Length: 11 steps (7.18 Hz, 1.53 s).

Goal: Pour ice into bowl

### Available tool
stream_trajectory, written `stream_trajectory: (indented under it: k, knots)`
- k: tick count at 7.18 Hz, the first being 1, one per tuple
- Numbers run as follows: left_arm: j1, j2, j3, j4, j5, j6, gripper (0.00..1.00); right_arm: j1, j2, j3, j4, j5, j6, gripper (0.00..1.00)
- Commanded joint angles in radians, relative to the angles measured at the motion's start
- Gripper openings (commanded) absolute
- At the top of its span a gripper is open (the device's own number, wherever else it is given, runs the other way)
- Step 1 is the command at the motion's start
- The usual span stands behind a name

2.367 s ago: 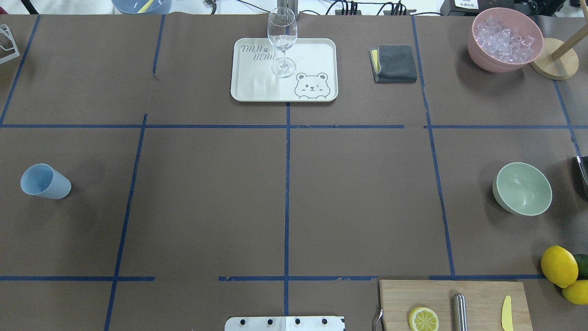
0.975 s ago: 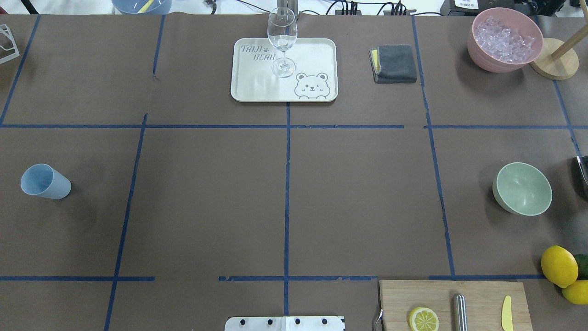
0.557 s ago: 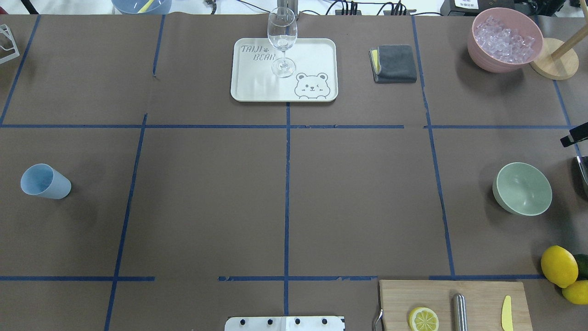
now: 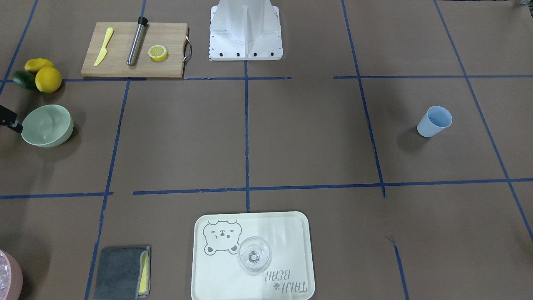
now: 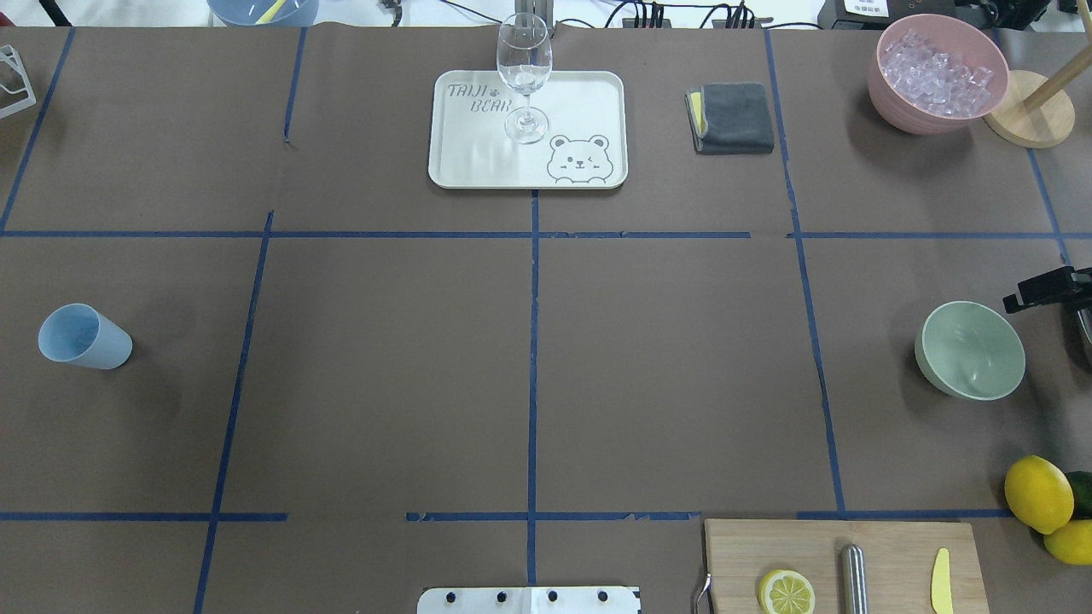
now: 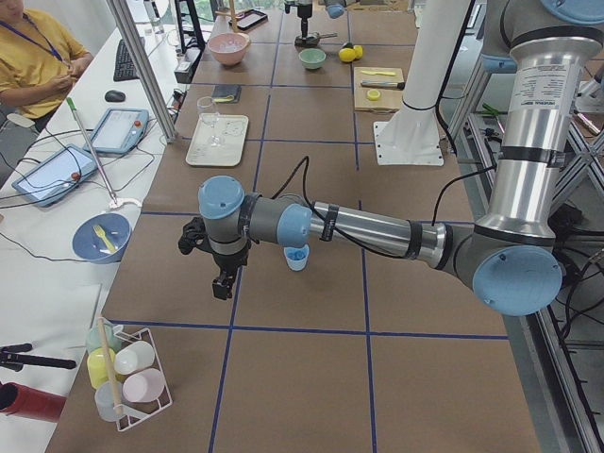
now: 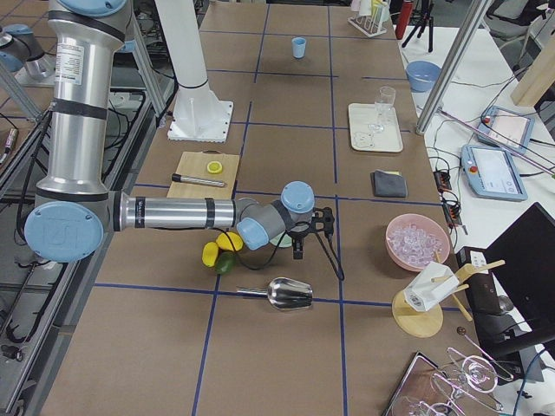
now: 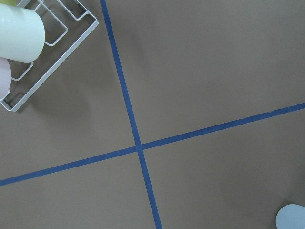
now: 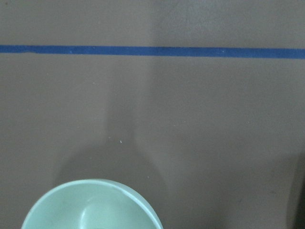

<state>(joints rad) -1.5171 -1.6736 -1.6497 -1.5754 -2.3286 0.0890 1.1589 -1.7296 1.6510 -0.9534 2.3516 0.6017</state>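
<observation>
Ice (image 5: 937, 72) is all heaped in the pink container (image 5: 891, 107), upper right corner of the overhead view, well apart from the sage bowl (image 5: 972, 350) sitting at mid-right on the surface (image 5: 384, 367).

Only real change from a moment ago: the right pincer (image 5: 1036, 292) has poked further in from the right edge and dropped lower in the frame, so it's now just beside the bowl's upper right rim. A couple of seconds back it wasn't in the overhead view at all. Nothing on the surface has budged. It doesn't have hold of anything, but so little of it shows that I can't tell how far it's open. Same for the left pincer (image 6: 220, 283), which only turns up in the left side view, near the blue cup.

Head count:
- one bowl, one pink container
- one light blue cup (image 5: 84, 337), far left
- one wine glass (image 5: 524, 72) on one bear tray (image 5: 589, 94), top centre
- one folded grey cloth (image 5: 734, 118)
- one cutting board (image 5: 896, 546), bottom right, with one lemon slice (image 5: 787, 592), one metal rod (image 5: 853, 580), one yellow knife (image 5: 940, 582)
- two lemons (image 5: 1037, 493) plus one dark green fruit (image 4: 23, 80)
- one metal scoop (image 7: 286, 295)
</observation>
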Motion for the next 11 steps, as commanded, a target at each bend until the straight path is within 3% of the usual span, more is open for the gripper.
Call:
stream_trajectory:
  k: [1,3,4,5,6,9,11]
  knots:
    - [0.000,0.000,0.001,0.000,0.000,0.000,1.00,-0.083,-0.059,-0.005,0.128,-0.070,0.083,1.00]
    - [0.000,0.000,0.004,0.000,0.000,0.000,1.00,-0.122,-0.053,-0.040,0.130,-0.069,0.101,1.00]
    - [0.000,0.000,0.005,0.000,0.000,0.000,1.00,-0.131,-0.047,-0.049,0.130,-0.069,0.101,0.91]
    - [0.000,0.000,0.005,0.000,0.000,0.000,1.00,-0.134,-0.047,-0.054,0.131,-0.066,0.101,0.28]
    - [0.000,0.000,0.007,0.000,0.000,0.000,1.00,-0.134,-0.047,-0.054,0.131,-0.066,0.101,0.00]
    - [0.002,0.000,0.004,0.000,0.000,-0.002,1.00,-0.134,0.007,-0.021,0.131,-0.055,0.258,0.00]
    - [0.002,0.000,0.002,0.000,-0.002,0.000,1.00,-0.136,0.062,0.106,0.114,-0.025,0.474,0.00]
